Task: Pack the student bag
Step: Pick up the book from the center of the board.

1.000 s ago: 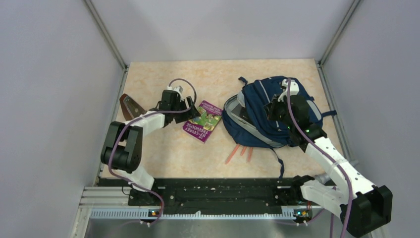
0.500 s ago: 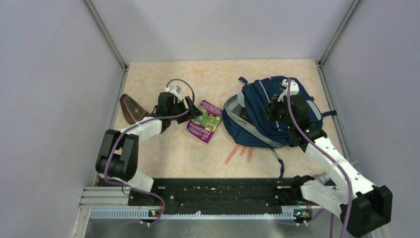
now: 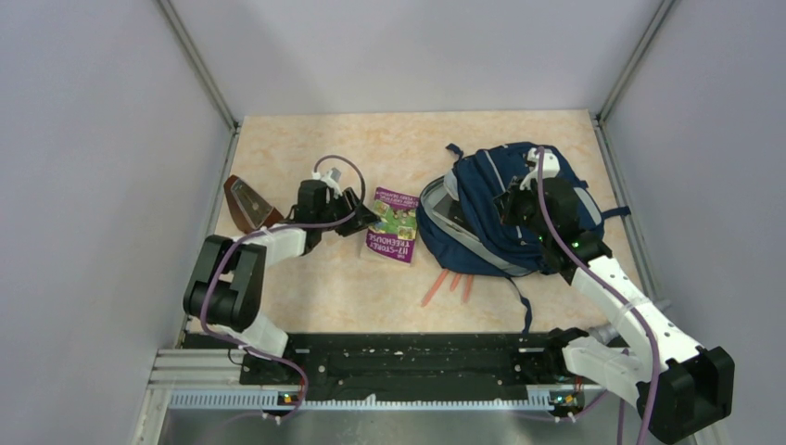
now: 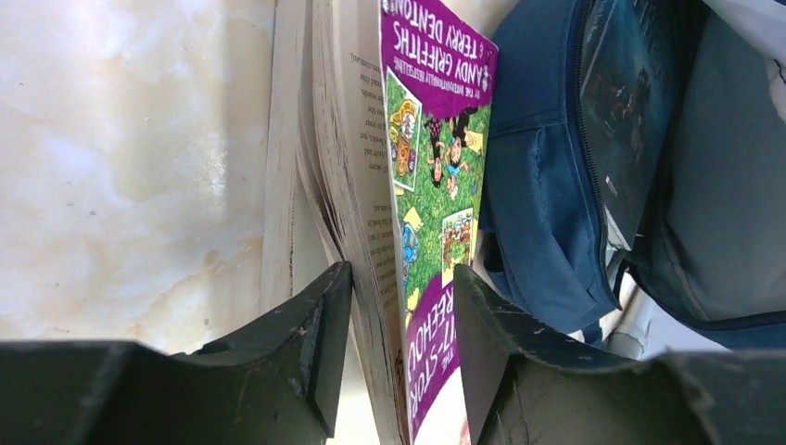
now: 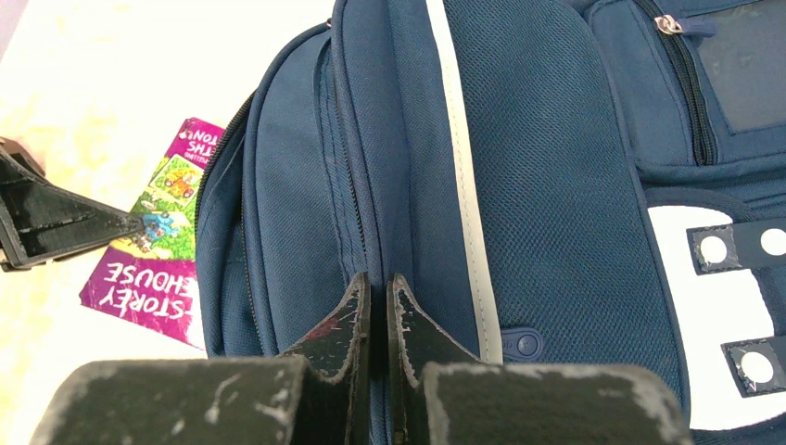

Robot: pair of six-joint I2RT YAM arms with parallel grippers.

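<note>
The student bag (image 3: 477,232) is a navy backpack lying at the right of the table, its main opening gaping toward the left. It also fills the right wrist view (image 5: 556,185). My right gripper (image 5: 378,278) is shut on a fold of fabric by the bag's zip seam and sits over the bag in the top view (image 3: 512,199). A purple and green paperback book (image 3: 391,236) lies just left of the bag. My left gripper (image 4: 399,269) is turned sideways with one finger under the pages and the other on the book's cover (image 4: 436,158), still part open around its edge.
A brown wedge-shaped object (image 3: 248,202) lies by the left wall behind my left arm. Several orange pencils (image 3: 450,283) lie on the table in front of the bag, beside a dangling strap (image 3: 525,301). Grey walls enclose three sides.
My left gripper's jaws have narrowed onto the book, and the book has swung round and shifted slightly toward the bag. The right arm and the bag have not moved.
</note>
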